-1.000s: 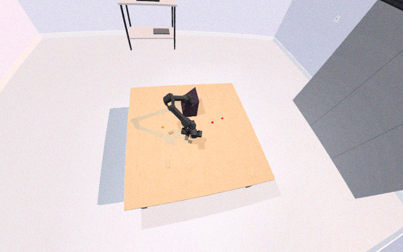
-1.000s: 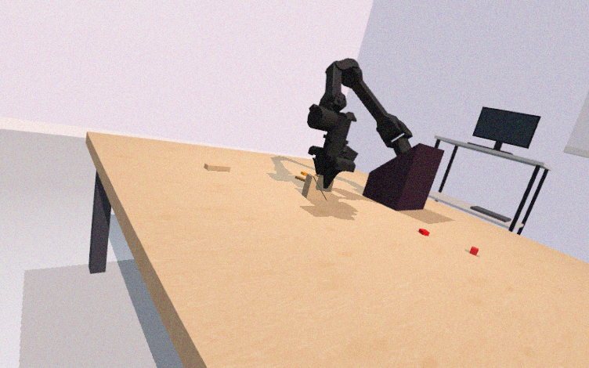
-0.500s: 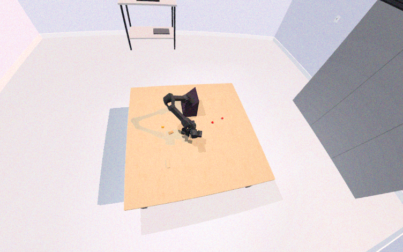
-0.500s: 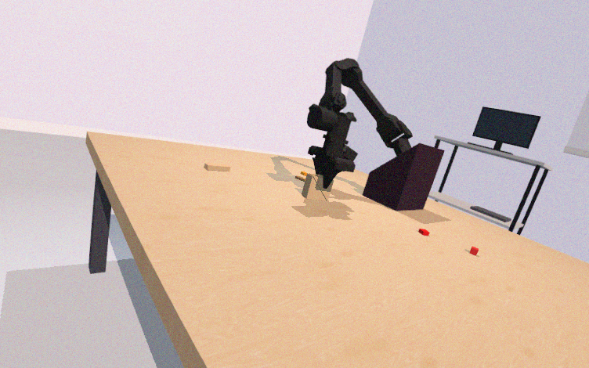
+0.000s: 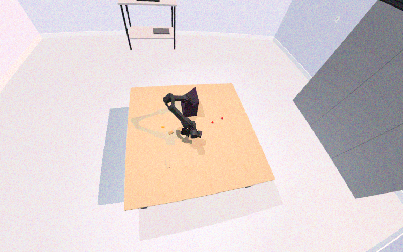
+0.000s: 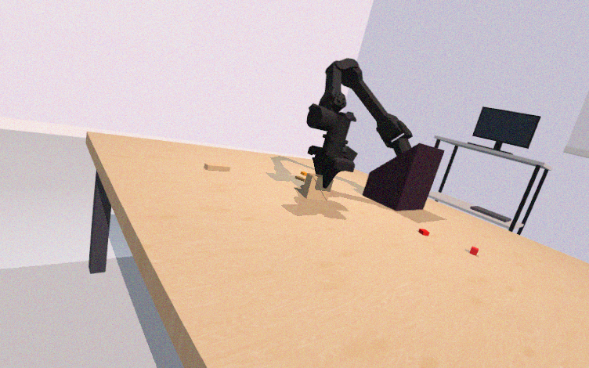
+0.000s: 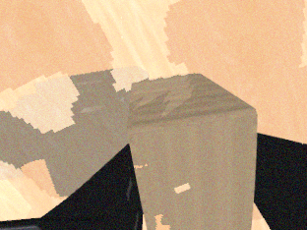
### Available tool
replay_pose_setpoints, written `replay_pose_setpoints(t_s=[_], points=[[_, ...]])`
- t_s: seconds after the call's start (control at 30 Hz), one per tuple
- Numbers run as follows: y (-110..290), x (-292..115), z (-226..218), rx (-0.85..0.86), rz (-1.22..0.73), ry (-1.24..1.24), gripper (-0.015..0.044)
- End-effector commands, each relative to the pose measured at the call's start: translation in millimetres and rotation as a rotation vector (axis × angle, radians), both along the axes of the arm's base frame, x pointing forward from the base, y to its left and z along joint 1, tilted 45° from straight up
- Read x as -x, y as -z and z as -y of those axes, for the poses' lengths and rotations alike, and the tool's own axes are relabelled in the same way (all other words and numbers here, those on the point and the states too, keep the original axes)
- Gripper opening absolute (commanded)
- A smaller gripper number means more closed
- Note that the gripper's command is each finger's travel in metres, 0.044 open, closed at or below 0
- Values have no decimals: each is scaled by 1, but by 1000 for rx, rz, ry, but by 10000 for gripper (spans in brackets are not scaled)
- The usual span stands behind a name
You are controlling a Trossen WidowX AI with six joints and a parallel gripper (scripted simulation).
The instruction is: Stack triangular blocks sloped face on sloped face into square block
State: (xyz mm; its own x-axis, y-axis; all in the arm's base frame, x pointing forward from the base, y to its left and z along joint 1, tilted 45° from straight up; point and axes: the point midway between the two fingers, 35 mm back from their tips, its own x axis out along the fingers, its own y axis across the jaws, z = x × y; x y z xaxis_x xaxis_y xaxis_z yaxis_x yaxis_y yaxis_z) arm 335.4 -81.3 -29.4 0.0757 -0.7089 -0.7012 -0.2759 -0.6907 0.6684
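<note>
My gripper [image 6: 324, 185] points down and is shut on a grey-brown triangular block [image 6: 319, 178] [image 7: 194, 167]. In the wrist view the block stands between the black fingers, its top end in shade. In the exterior view a tan wedge shape [image 6: 313, 193], apparently the other triangular block, is directly below and left of it on the table. A thin dark diagonal line lies between them. I cannot tell whether the sloped faces touch fully or whether the ends are even. In the top view the hand hides both.
A long wooden block [image 5: 168, 164] [image 6: 217, 167] lies toward the front left. A small tan block [image 5: 170, 132] and a yellow piece [image 5: 162, 126] [image 6: 303, 173] lie left of the hand. Two red pieces [image 5: 212, 122] [image 5: 222, 118] lie to its right. A dark slanted box [image 5: 189, 108] [image 6: 403, 180] stands by the arm's base.
</note>
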Motion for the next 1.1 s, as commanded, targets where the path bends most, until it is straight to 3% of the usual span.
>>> replay_pose_setpoints(t_s=[0.0,1.07], points=[[-1,-2,0,5,2,-1,0],[1,0,2,2,-2,4,0]])
